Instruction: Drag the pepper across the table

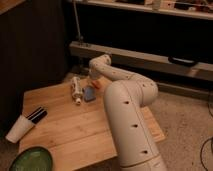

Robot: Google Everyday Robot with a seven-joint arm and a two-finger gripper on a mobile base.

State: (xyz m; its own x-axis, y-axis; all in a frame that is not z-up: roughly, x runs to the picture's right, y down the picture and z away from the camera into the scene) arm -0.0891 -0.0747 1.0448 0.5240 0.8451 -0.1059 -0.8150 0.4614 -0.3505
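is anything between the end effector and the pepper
Nothing visible does. The end effector is right at the pepper, near the far edge of the table. The blue block lies just nearer the camera, the bottle beside it.

Legible text: none on any object or surface.
Gripper (pixel 94 78): at the far edge of the table (pixel 75 125), beside the pepper (pixel 99 83).

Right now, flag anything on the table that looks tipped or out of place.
The cup lies on its side at the left edge of the table, dark sticks poking from its mouth. The bottle also lies flat, beside the block. The pincer is at the far edge by the pepper.
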